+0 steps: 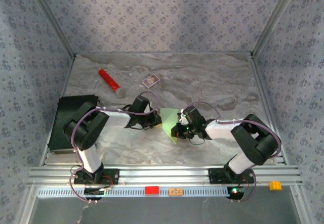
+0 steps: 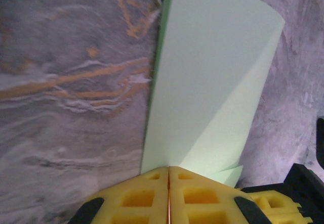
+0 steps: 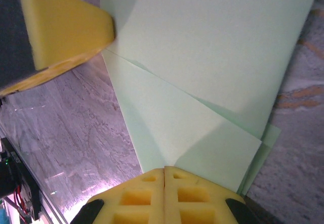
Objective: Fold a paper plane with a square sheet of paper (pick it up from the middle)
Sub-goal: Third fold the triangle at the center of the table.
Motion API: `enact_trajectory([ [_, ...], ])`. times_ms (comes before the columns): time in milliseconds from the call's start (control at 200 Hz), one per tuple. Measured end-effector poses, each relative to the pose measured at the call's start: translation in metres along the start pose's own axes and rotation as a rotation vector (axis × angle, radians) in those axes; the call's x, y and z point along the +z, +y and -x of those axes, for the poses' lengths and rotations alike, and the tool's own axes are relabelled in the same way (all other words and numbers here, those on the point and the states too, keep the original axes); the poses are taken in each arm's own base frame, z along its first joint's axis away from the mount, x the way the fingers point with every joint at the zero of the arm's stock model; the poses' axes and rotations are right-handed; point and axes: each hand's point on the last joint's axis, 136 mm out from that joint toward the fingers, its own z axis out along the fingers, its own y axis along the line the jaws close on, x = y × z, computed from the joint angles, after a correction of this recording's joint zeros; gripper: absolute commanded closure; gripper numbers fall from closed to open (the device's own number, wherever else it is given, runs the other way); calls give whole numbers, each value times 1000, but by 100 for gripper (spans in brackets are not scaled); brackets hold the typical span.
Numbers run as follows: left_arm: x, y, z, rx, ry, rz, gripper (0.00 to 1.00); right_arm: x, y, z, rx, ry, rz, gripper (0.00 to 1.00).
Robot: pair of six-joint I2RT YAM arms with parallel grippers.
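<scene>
The half-folded paper [image 1: 169, 123], on the table [image 1: 217, 77] well to the near right of the red cylinder [image 1: 108, 80], looks light, limp and crease-prone, best pinched at its edges: the left jaws clench a flap corner, and the right jaws clench its edge.

Grey marbled table [image 1: 212, 80], red cylinder [image 1: 108, 80], small card box [image 1: 150, 81] nearby, folded green paper [image 1: 169, 123] at centre

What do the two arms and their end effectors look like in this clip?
The left arm and right arm have black joints, white links and looping purple cables. The left end effector and right end effector each carry yellow fingers with square recesses on black mounts. A green light glows near the right wrist.
</scene>
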Motion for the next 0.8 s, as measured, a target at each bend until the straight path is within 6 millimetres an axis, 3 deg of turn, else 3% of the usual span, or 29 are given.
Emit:
enact_trajectory([
  [160,-12,6,7,-10,-42,37,89,-1,-2,0,-14,7,0,100],
  [290,-18,-8,5,34,-57,18,88,-2,-3,1,-22,11,0,100],
  [520,-1,-37,-12,131,2,-12,89,-3,-4,1,-26,18,-2,99],
  [695,18,-18,-17,103,50,38,93,-5,-4,0,-32,23,-9,97],
  [800,18,-19,-16,102,51,34,94,-8,-3,0,-31,30,-18,96],
])
